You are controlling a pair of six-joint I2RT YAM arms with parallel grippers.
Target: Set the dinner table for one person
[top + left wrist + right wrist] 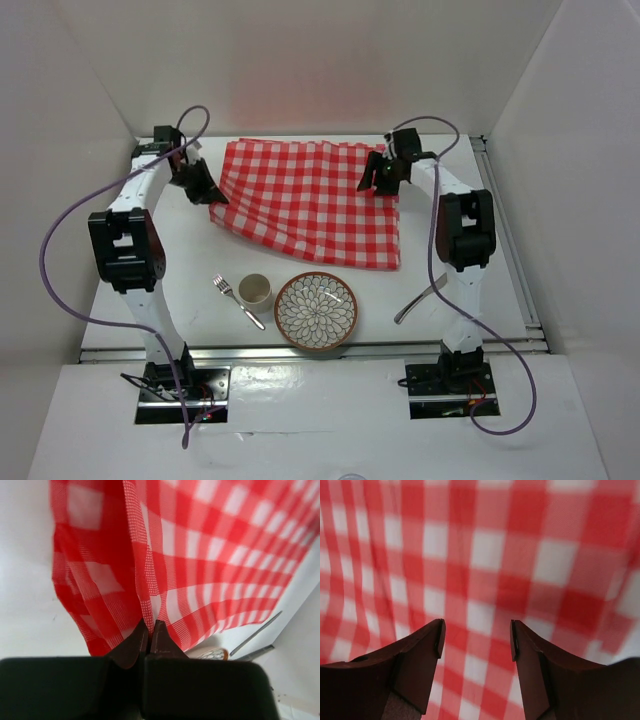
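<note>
Top external view shows you the white worktop (195, 265) with its metal rails filling the middle of the scene, the two arm bases at its near edge. A red-and-white checked cloth (310, 200) lies rumpled across the far half of it.

Your left tool (214, 200) is at the cloth's near-left corner. In the left wrist view the left tool (150, 627) is clenched, its two dark fingertips pressed together with a fold of the cloth (200, 555) pinched between them, and the fabric bunches into pleats right at the tips.

Your right tool (378, 178) sits over the cloth's far-right edge. In the right wrist view the right tool (476, 630) is released: the fingers stand clearly apart with nothing between them, and the checked cloth (480, 555) fills the view beyond. Whether the tips touch the fabric, you cannot tell from here.

On the near half of the worktop, a fork (236, 300) lies at a slant just left of a small cream cup (254, 290). A patterned plate (316, 311) with a brown rim sits just to the right of the cup. A knife (420, 298) lies well apart to the right, beside the right arm. None of these touches the cloth.
</note>
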